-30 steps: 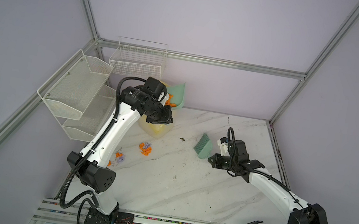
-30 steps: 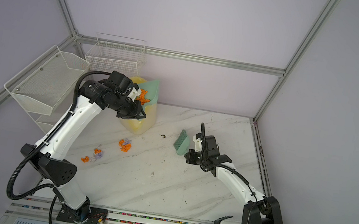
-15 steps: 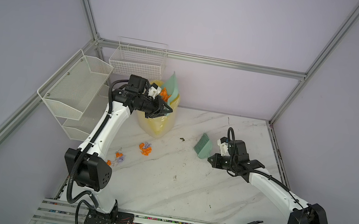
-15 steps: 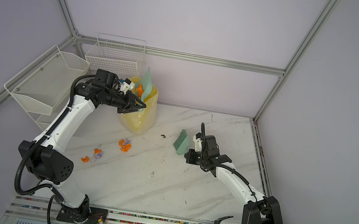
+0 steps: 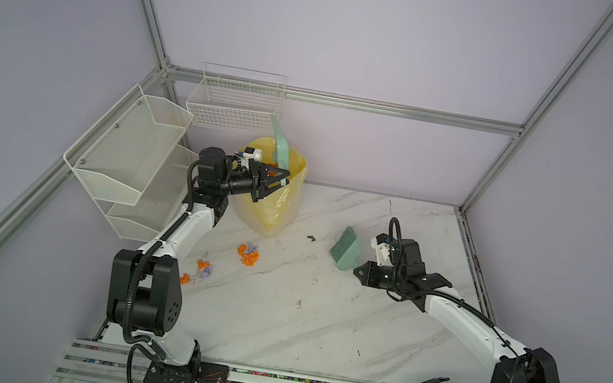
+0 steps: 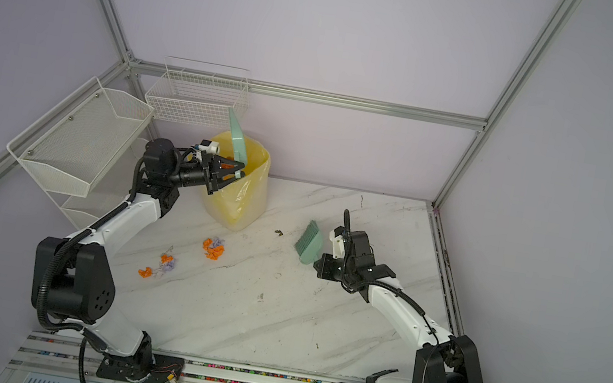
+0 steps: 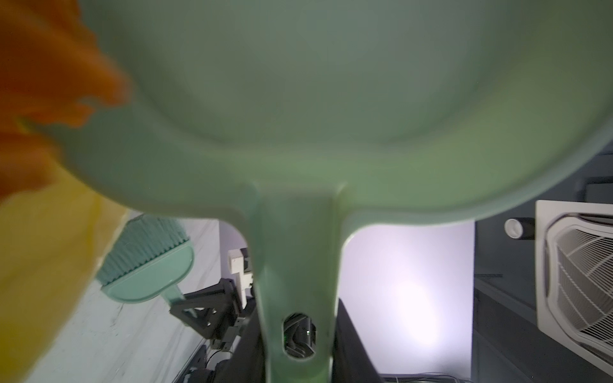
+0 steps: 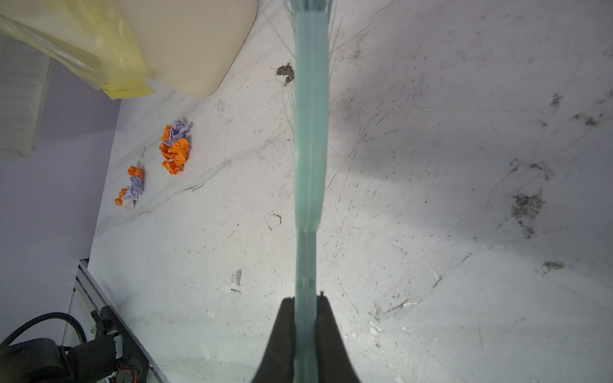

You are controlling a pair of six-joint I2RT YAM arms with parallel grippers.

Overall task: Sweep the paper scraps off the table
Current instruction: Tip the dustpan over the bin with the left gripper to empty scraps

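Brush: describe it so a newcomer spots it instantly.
On the marble table, look right of the yellow bin. The brush is held in the right claw. Both it and the dustpan over the bin are mint green, but only it has bristles.

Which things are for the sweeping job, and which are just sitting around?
For the job: orange and lilac crumpled paper scraps, white marble-look table, mint-green brush, mint-green dustpan, yellow-bagged bin.
Just there: white wire mesh shelves, white wire basket, dark speck.
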